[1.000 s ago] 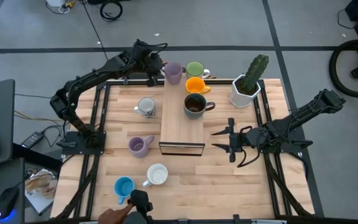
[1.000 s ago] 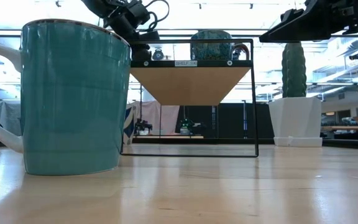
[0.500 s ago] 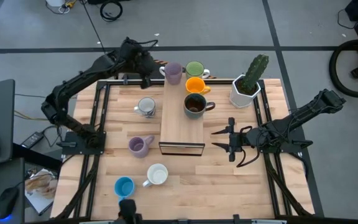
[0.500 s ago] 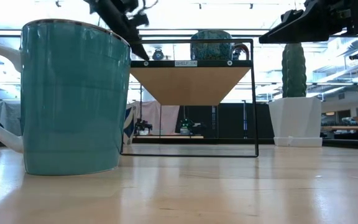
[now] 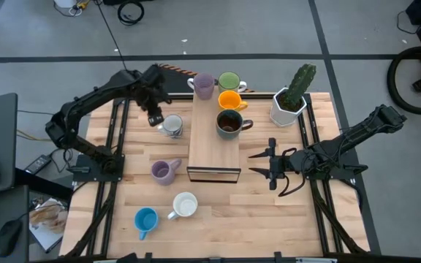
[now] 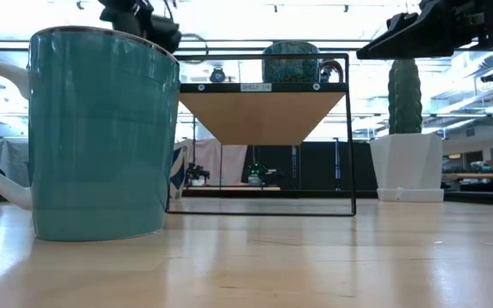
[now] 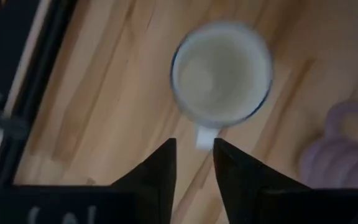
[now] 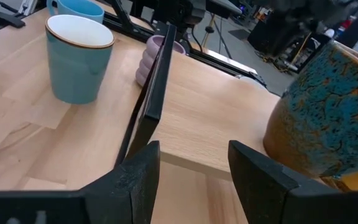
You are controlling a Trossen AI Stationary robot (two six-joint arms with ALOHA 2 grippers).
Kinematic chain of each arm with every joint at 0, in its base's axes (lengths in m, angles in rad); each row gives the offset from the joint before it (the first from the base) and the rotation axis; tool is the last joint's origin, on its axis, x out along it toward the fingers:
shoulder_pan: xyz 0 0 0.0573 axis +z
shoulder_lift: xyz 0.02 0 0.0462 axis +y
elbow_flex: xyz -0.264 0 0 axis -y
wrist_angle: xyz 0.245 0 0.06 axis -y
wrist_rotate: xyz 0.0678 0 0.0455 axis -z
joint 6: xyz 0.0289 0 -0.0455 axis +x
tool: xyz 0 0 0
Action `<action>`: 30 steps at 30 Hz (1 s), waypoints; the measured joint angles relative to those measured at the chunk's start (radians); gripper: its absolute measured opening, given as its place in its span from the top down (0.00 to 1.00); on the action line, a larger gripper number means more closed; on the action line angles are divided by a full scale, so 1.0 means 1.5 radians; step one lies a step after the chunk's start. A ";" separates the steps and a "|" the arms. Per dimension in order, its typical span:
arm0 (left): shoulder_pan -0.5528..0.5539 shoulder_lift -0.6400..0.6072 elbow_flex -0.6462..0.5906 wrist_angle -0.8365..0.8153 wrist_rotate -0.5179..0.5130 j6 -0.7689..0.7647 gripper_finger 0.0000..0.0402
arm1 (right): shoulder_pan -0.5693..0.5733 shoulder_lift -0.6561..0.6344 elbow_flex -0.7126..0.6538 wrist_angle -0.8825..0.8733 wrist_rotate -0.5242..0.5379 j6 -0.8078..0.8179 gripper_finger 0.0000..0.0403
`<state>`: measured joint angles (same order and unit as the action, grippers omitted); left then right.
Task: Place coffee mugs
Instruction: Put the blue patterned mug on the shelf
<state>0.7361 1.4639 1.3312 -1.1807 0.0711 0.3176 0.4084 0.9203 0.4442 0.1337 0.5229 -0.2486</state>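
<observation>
Mugs are split between table and raised wooden shelf [image 5: 213, 150]: four ceramic ones already sit at its far end, four wait on the tabletop. Left gripper [image 5: 154, 117] hangs over the white-grey patterned ceramic mug [image 5: 172, 126], fingers narrowly parted above its handle, holding nothing, probably lining up a grasp. Right gripper [image 5: 260, 166] waits beside the shelf, fingers apart and empty.
</observation>
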 joint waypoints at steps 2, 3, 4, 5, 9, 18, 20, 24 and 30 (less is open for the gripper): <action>0.000 0.000 -0.019 0.003 -0.011 -0.004 0.68 | 0.000 0.000 0.000 0.000 0.000 -0.001 0.51; 0.000 0.000 -0.031 0.013 -0.011 -0.009 0.65 | 0.000 0.000 0.000 0.000 0.000 -0.002 0.51; 0.000 0.000 -0.043 0.020 -0.011 -0.011 0.63 | 0.000 0.000 0.000 0.001 0.000 -0.003 0.51; 0.000 0.000 -0.056 0.023 -0.011 -0.012 0.60 | 0.000 0.000 0.000 0.001 0.000 -0.004 0.51; -0.001 0.000 -0.116 0.067 -0.011 -0.012 0.50 | 0.000 0.000 0.000 0.002 -0.001 -0.004 0.51; -0.018 0.000 -0.201 0.144 -0.011 -0.012 0.46 | 0.000 0.000 0.000 0.005 -0.003 -0.004 0.51; -0.025 0.000 -0.206 0.145 -0.011 -0.012 0.46 | 0.000 0.000 0.000 0.006 -0.003 -0.004 0.51; -0.032 0.000 -0.206 0.173 -0.010 -0.012 0.46 | 0.000 0.000 0.000 0.010 -0.003 -0.004 0.51; -0.041 0.007 -0.206 0.206 -0.011 0.005 0.46 | 0.000 0.000 0.000 0.010 -0.013 0.001 0.51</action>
<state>0.6739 1.4738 1.0222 -0.8711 0.0547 0.3246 0.4084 0.9203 0.4442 0.1490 0.5030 -0.2466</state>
